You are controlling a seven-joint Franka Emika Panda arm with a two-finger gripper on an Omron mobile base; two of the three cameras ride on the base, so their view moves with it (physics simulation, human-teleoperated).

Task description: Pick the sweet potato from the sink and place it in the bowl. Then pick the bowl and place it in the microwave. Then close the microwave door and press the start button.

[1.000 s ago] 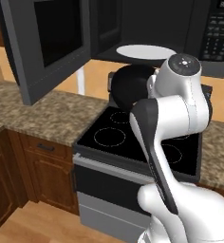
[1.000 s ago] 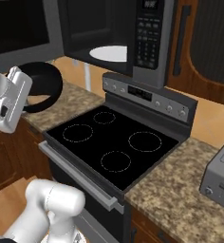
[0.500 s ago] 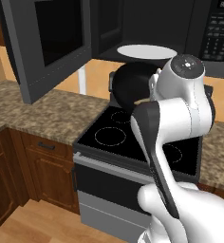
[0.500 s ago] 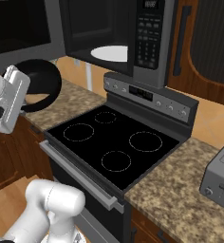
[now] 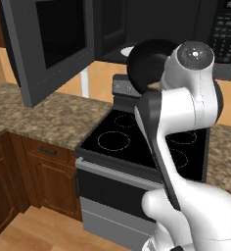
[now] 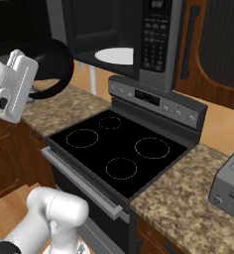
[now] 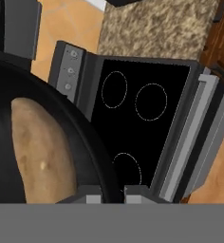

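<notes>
Round black bowl (image 5: 146,62): glossy, smooth. Tan sweet potato (image 7: 40,152): matt, mottled skin. Black glass stove top (image 6: 116,151): smooth, glossy. Speckled brown stone table (image 5: 49,117): granite-like. Brown cabinets (image 5: 44,174): wood grain.

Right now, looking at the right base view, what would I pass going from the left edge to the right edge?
The tool gripping the black bowl → the white turntable plate inside the microwave → the microwave's keypad → the grey toaster on the counter at the far right.
</notes>
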